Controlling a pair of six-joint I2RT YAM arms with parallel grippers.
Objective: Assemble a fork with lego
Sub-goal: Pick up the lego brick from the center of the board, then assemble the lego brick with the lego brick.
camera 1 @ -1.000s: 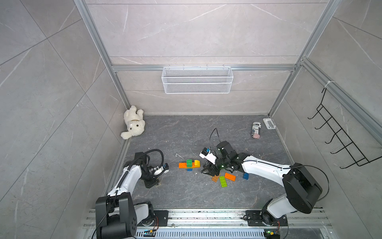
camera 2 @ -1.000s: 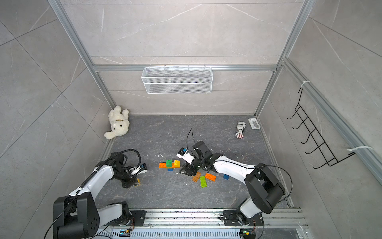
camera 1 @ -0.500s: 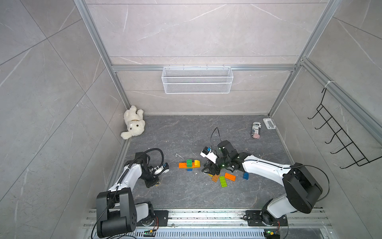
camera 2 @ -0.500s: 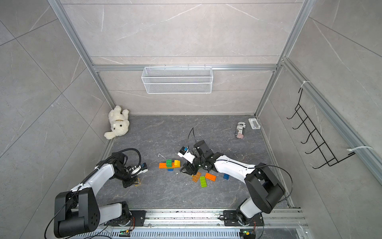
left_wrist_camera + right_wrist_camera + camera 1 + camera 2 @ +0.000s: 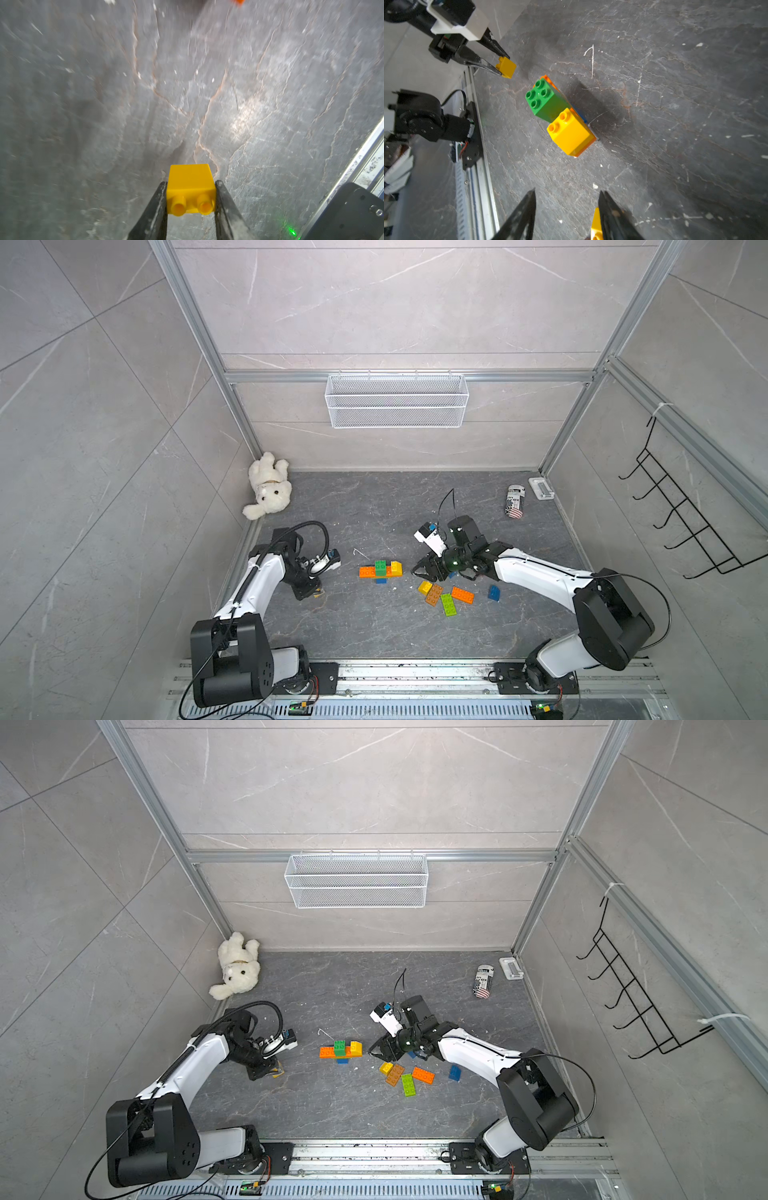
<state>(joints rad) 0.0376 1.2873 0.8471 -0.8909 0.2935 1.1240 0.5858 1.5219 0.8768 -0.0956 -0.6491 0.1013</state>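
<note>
Pinched a yellow sloped brick (image 5: 189,176) in the left gripper (image 5: 190,182), jaws closed on its sides, well apart from the joined orange-green-yellow stack (image 5: 380,569). Held the right gripper (image 5: 567,191) near that stack, jaws parted, nothing between. Saw loose bricks (image 5: 448,604) scattered beside the stack.

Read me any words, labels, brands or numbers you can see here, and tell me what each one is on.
can: dark lettering on its white side, too small to read in both top views.
lego: no writing shows, nor on the yellow brick held by the left gripper.
Nothing else carries text.
</note>
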